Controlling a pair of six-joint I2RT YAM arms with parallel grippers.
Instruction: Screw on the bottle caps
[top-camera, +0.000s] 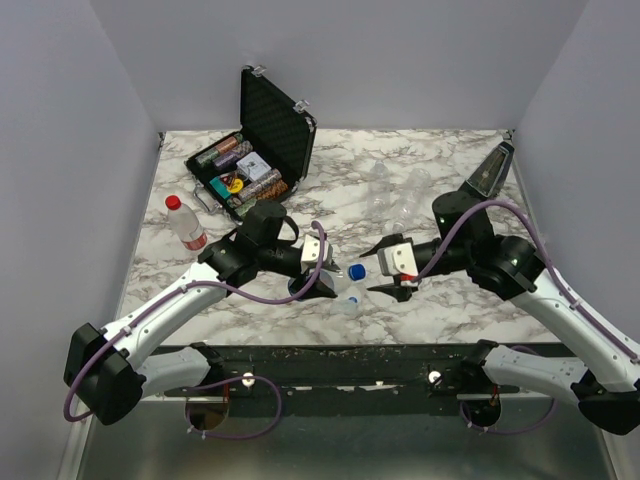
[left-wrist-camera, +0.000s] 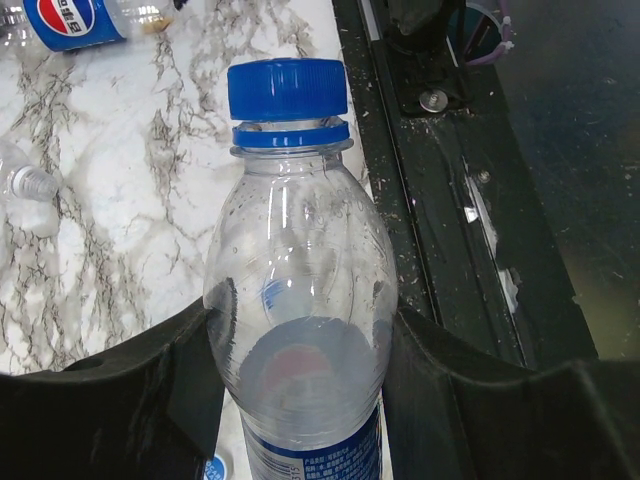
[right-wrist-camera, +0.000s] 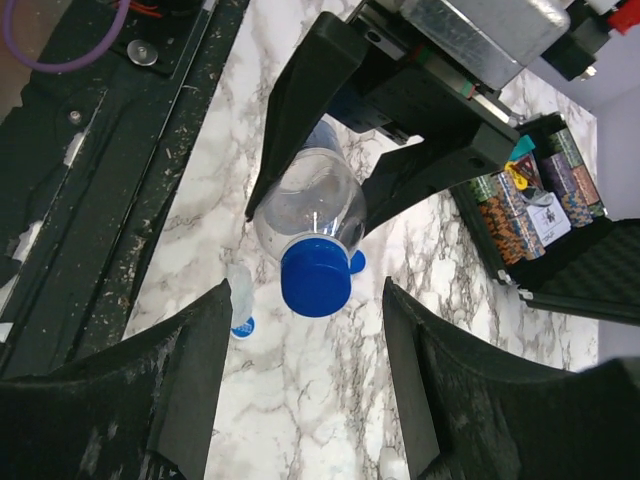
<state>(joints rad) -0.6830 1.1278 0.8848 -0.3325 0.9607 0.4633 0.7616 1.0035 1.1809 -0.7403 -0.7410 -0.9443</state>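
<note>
My left gripper (top-camera: 322, 276) is shut on a clear bottle with a blue label (left-wrist-camera: 298, 330). A blue cap (left-wrist-camera: 288, 88) sits on its neck. The bottle points at my right gripper (top-camera: 380, 270), which is open. In the right wrist view the capped end (right-wrist-camera: 316, 278) lies just ahead of the right gripper (right-wrist-camera: 305, 287), between the two fingers but touching neither. Another clear bottle with a blue cap lies on the marble under the bottle. A bottle with a red cap and a red-and-white label (top-camera: 185, 222) stands at the left.
An open black case of poker chips (top-camera: 250, 165) stands at the back left. A Pepsi bottle (left-wrist-camera: 75, 20) and other clear bottles (top-camera: 400, 185) lie on the marble. The black mounting rail (top-camera: 330, 360) runs along the table's near edge.
</note>
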